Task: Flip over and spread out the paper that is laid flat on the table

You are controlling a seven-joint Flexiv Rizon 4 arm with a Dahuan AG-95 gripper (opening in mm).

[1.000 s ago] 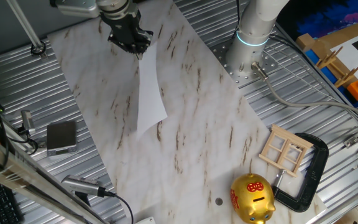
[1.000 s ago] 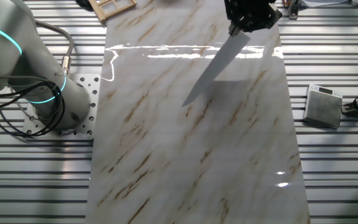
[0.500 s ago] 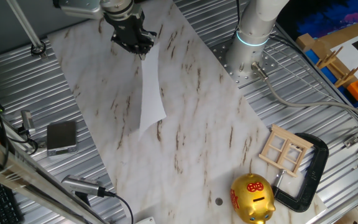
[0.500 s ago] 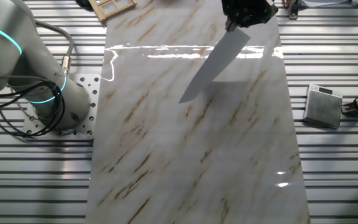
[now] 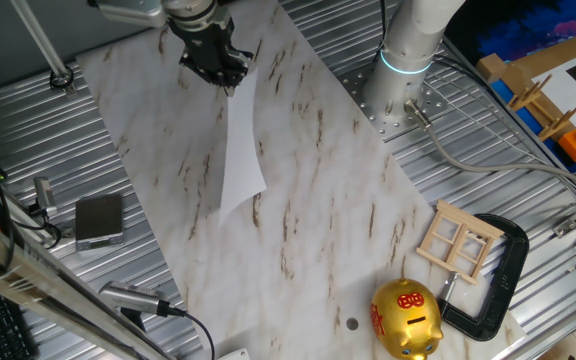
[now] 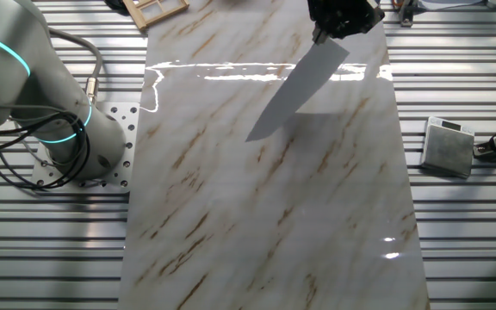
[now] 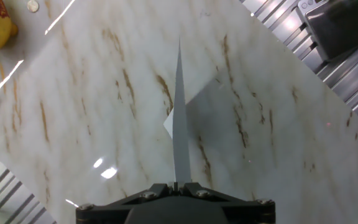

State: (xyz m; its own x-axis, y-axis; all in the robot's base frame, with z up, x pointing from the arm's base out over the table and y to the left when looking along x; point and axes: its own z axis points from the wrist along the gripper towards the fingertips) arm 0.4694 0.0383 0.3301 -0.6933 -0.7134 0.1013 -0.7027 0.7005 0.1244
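The white paper (image 5: 240, 150) hangs from my gripper (image 5: 226, 82), lifted clear above the marble table (image 5: 318, 200). My gripper is shut on the sheet's top edge. In the other fixed view the paper (image 6: 295, 90) slants down to the left from the gripper (image 6: 321, 34) and casts a shadow on the table (image 6: 265, 224). In the hand view the paper (image 7: 179, 124) shows edge-on as a thin grey blade running up from the gripper (image 7: 178, 185), with its free corner hanging over the table (image 7: 104, 112).
A gold piggy bank (image 5: 405, 318), a wooden frame (image 5: 458, 240) and a black clamp (image 5: 498, 280) sit at one end of the board. A small grey pad (image 5: 99, 219) lies on the ribbed metal. The arm's base (image 5: 408, 60) stands beside the board.
The gripper has moved slightly sideways with the paper, and the sheet's hanging corner has swung a little; otherwise nothing has moved.
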